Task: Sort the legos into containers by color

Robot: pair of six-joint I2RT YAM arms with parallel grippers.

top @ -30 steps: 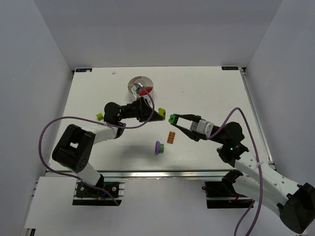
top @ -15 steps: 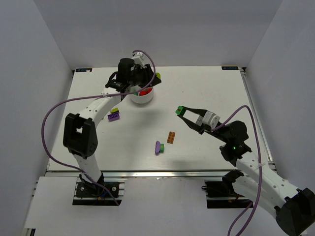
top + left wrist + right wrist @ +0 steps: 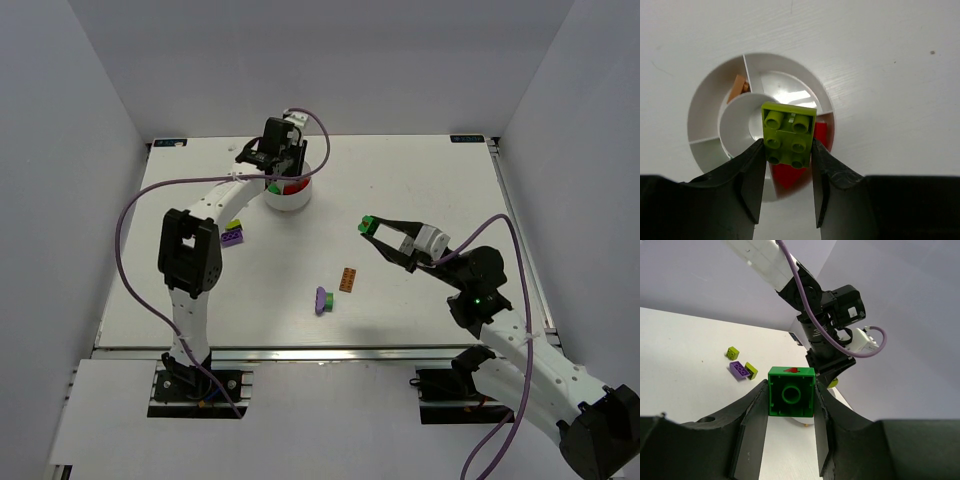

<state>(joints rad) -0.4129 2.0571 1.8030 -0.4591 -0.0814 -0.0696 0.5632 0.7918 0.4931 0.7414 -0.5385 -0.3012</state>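
- The white worktop (image 3: 420, 170) carries the round white dish (image 3: 295, 203) at its far side. An orange brick (image 3: 348, 280) and a purple brick (image 3: 321, 299) lie loose near the middle.
- The left arm has swung from the middle of the worktop out to the dish in the last second. The left end effector (image 3: 788, 143) now hangs right above the dish.
- The right end effector (image 3: 791, 387) rose a little, then kept its place well apart from the dish. It is closed on a green brick (image 3: 791, 394).
- The left end effector is closed narrowly on a lime brick (image 3: 789, 131). I judge that the carrying is done and only the release into the correct section remains.
- The lime brick turns its studs to the wrist camera and its long axis runs along the fingers. Its far end is over the centre well and its near end over the section with a red brick (image 3: 821, 136).
- The green brick shows a square face with one round hollow, so I cannot tell a long axis.
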